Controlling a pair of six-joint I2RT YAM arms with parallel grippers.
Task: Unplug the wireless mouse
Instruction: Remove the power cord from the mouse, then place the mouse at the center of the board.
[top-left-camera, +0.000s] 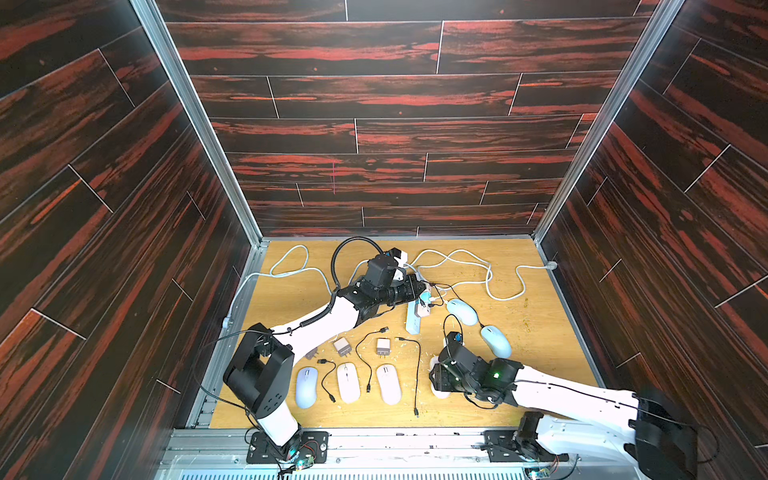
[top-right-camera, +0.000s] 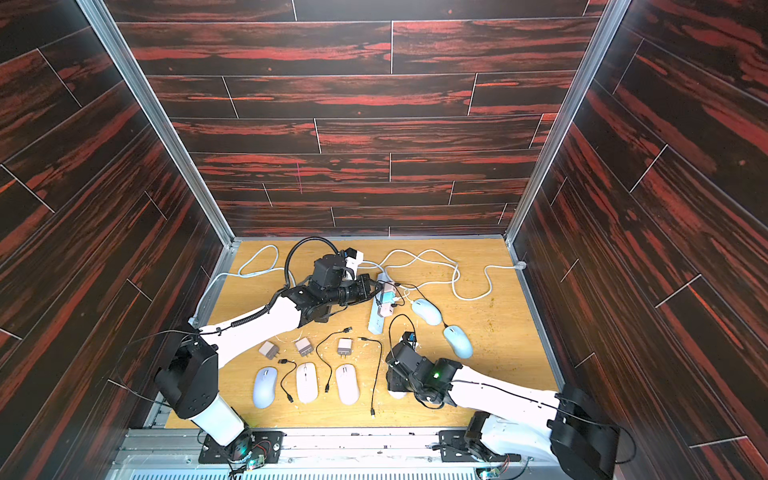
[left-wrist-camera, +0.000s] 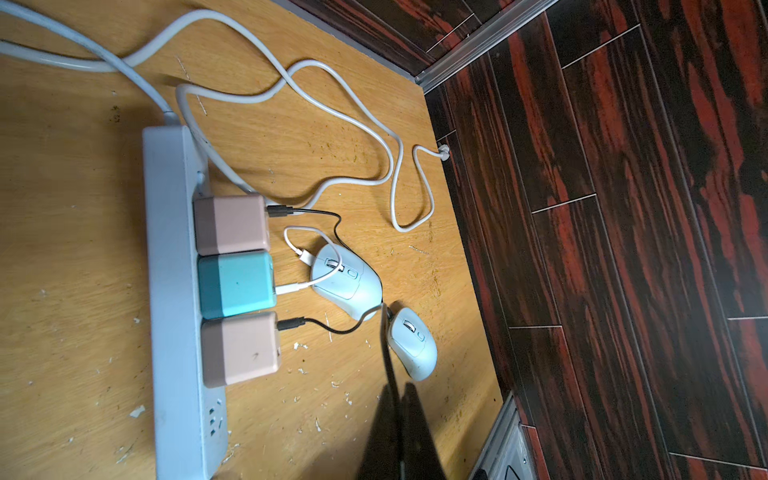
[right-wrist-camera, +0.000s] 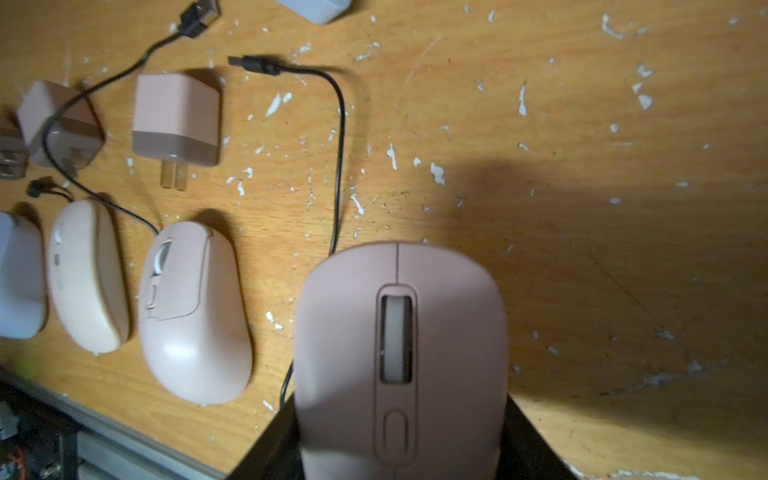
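My right gripper (right-wrist-camera: 399, 415) is shut on a pink wireless mouse (right-wrist-camera: 399, 332), its black fingers (right-wrist-camera: 278, 428) on both sides; no cable shows at the mouse's front. It is low over the table's front right in both top views, gripper (top-left-camera: 438, 380) and mouse (top-right-camera: 397, 392). My left gripper (left-wrist-camera: 399, 388) is shut on a thin black cable (left-wrist-camera: 332, 328). That cable runs to a pink charger (left-wrist-camera: 241, 349) in the grey power strip (left-wrist-camera: 170, 249). In a top view the left gripper (top-left-camera: 424, 291) hovers beside the strip (top-left-camera: 413, 322).
A teal charger (left-wrist-camera: 235, 284) and another pink charger (left-wrist-camera: 230, 228) sit in the strip. Two light blue mice (left-wrist-camera: 347, 286) (left-wrist-camera: 413, 349) lie beside it. Three mice (top-left-camera: 348, 382), loose chargers (top-left-camera: 383, 345) and black cables (top-left-camera: 417, 374) line the front. A white cord (top-left-camera: 457, 266) loops at the back.
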